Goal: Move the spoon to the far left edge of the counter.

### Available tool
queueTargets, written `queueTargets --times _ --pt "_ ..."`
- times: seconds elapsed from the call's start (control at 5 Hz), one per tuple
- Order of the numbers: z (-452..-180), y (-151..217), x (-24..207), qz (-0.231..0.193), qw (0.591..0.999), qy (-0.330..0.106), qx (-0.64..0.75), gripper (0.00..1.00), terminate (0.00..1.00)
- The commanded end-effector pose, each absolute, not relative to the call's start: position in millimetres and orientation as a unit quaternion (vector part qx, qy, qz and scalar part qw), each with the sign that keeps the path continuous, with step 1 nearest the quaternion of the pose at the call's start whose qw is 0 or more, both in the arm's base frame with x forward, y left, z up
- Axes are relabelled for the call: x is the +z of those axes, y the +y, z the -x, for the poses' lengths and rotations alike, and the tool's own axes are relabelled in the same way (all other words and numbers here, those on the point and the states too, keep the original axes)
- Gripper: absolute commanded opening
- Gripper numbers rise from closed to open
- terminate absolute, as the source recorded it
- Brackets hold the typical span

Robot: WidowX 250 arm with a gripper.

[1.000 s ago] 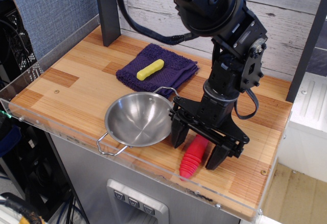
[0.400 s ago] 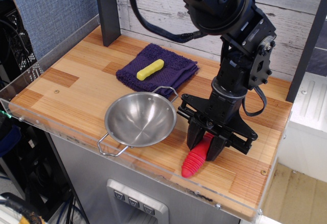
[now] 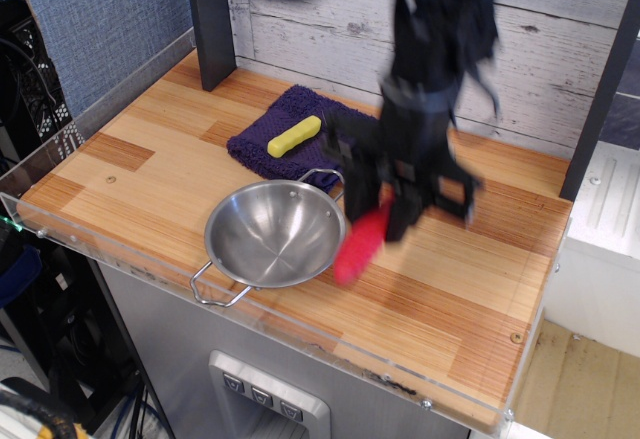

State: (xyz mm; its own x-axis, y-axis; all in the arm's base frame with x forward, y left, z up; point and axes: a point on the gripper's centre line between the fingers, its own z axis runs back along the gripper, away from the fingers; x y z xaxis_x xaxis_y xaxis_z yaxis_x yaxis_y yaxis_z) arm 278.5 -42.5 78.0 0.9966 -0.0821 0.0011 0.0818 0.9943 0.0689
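Observation:
My gripper (image 3: 385, 204) is shut on the spoon (image 3: 360, 246), whose thick ribbed red handle hangs down and to the left from between the fingers, lifted off the counter (image 3: 150, 174). The spoon's upper end is hidden inside the gripper. The arm is blurred by motion. The gripper hangs just right of the steel bowl (image 3: 272, 236), above the middle of the wooden top.
A dark purple cloth (image 3: 310, 144) with a small yellow bar (image 3: 294, 135) lies behind the steel bowl. A dark post (image 3: 212, 24) stands at the back left. A clear acrylic rim (image 3: 60, 234) runs along the counter's left and front edges.
The gripper closed on the red handle, lifted the spoon off the counter and moved up and left toward the steel bowl.

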Motion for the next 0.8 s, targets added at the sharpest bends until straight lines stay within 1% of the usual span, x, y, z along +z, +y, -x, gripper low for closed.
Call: queueTargets --times 0.0,0.2,0.4,0.6 --pt "-271 53 178 -0.003 0.998 -0.059 0.032 0.00 0.00" --pt "-263 100 170 -0.020 0.995 -0.043 0.083 0.00 0.00" --pt "-263 150 152 -0.043 0.995 -0.024 0.084 0.00 0.00" --pt "-268 183 124 -0.080 0.994 -0.007 0.076 0.00 0.00"
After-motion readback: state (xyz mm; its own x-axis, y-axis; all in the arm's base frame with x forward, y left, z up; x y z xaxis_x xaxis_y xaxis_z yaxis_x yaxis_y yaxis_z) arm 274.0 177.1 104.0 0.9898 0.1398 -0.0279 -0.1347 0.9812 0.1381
